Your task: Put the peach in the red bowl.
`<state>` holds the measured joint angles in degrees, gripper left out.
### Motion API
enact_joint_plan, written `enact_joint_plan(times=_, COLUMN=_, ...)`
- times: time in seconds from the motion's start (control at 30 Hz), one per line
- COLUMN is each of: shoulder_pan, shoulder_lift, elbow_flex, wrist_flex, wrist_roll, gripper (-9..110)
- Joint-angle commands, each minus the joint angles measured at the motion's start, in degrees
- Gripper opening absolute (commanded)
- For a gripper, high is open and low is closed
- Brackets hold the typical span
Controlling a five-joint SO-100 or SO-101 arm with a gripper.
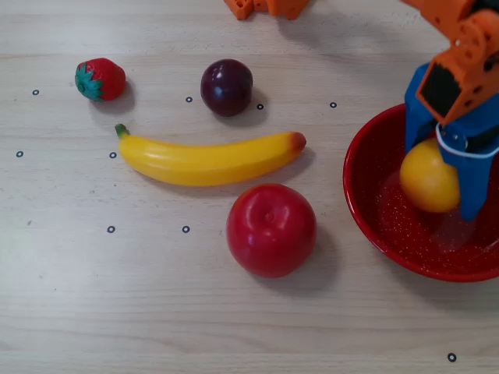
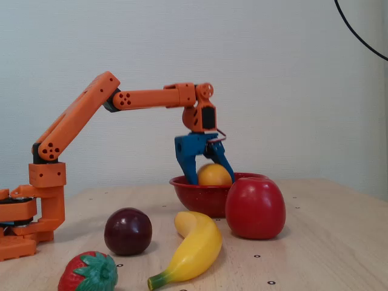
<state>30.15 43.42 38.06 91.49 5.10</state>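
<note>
The yellow-orange peach (image 1: pixel 427 183) sits between the blue fingers of my gripper (image 1: pixel 441 181), inside the rim of the red bowl (image 1: pixel 373 212) at the right edge of the overhead view. The gripper is shut on the peach. In the fixed view the gripper (image 2: pixel 210 176) points down into the red bowl (image 2: pixel 200 197), and the peach (image 2: pixel 213 174) shows at rim height. Its underside is hidden by the bowl wall, so I cannot tell whether it touches the bowl floor.
A red apple (image 1: pixel 271 230) lies just left of the bowl. A banana (image 1: pixel 209 160), a dark purple plum (image 1: pixel 226 87) and a strawberry (image 1: pixel 100 79) lie further left. The arm's orange base (image 2: pixel 24 212) stands at the left in the fixed view.
</note>
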Motion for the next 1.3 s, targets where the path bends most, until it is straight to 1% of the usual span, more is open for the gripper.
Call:
enact_joint_plan(times=0.0, shoulder_pan=0.7, shoulder_lift=4.0, elbow_flex=-0.8, wrist_flex=-3.5, wrist_roll=2.1, gripper=0)
enact_joint_plan(times=0.1, shoulder_pan=0.5, shoulder_lift=4.4, elbow_flex=1.5, wrist_flex=-5.8, wrist_roll=4.0, gripper=0)
enact_joint_plan(times=0.2, shoulder_pan=0.1, shoulder_lift=5.4, elbow_flex=3.5, wrist_flex=-5.5, wrist_roll=4.0, gripper=31)
enact_joint_plan(times=0.27, shoulder_pan=-0.1, shoulder_lift=6.0, elbow_flex=4.7, wrist_flex=-4.1, wrist_roll=3.9, gripper=45)
enact_joint_plan(times=0.4, shoulder_pan=-0.2, shoulder_lift=7.0, elbow_flex=5.5, wrist_flex=-1.9, wrist_roll=2.4, gripper=58)
enact_joint_plan(times=0.53, shoulder_pan=-0.2, shoulder_lift=9.0, elbow_flex=5.3, wrist_flex=0.0, wrist_roll=1.7, gripper=64)
enact_joint_plan(times=0.8, shoulder_pan=-1.3, shoulder_lift=17.8, elbow_flex=-0.8, wrist_flex=4.0, wrist_roll=3.1, gripper=63)
enact_joint_plan(times=0.93, shoulder_pan=-3.2, shoulder_lift=25.8, elbow_flex=-0.7, wrist_flex=5.4, wrist_roll=2.4, gripper=57)
enact_joint_plan(times=1.07, shoulder_pan=-5.8, shoulder_lift=35.5, elbow_flex=4.5, wrist_flex=3.7, wrist_roll=1.2, gripper=45)
enact_joint_plan(times=1.17, shoulder_pan=-8.4, shoulder_lift=43.6, elbow_flex=12.3, wrist_flex=1.1, wrist_roll=1.6, gripper=36)
enact_joint_plan(times=1.27, shoulder_pan=-11.3, shoulder_lift=51.9, elbow_flex=21.1, wrist_flex=-2.5, wrist_roll=0.9, gripper=19)
